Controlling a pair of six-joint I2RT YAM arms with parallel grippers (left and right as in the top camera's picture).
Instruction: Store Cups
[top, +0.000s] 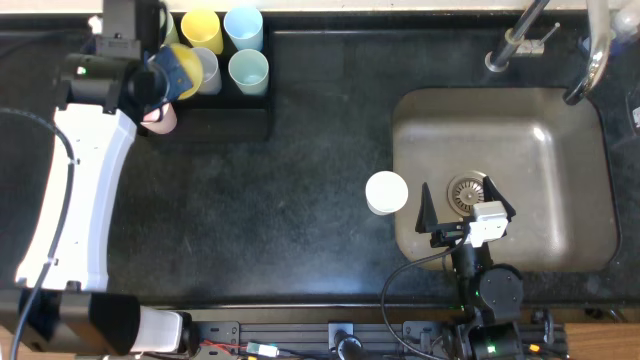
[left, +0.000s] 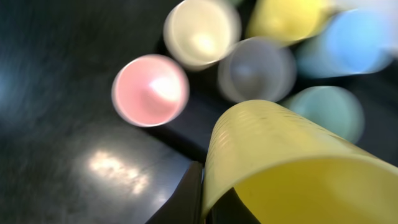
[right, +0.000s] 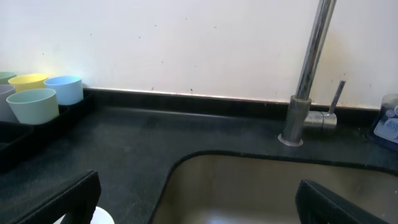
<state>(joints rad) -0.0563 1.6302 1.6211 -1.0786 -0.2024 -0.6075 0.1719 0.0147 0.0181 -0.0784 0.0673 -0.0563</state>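
Observation:
My left gripper (top: 163, 75) is shut on the rim of a yellow cup (left: 292, 168), which it holds tilted above the black tray (top: 240, 115) at the back left. In or beside the tray stand a pink cup (left: 151, 90), a cream cup (left: 202, 31), a grey cup (left: 255, 68), a teal cup (top: 248, 70), a blue cup (top: 243, 25) and another yellow cup (top: 201, 28). A white cup (top: 386, 192) stands upright on the counter by the sink's left edge. My right gripper (top: 462, 197) is open just right of it, over the sink.
The steel sink (top: 540, 130) takes up the right half, with a drain (top: 466, 190) and a faucet (right: 308, 74) behind it. The dark counter (top: 300, 200) runs between the tray and the sink. A wall closes the back.

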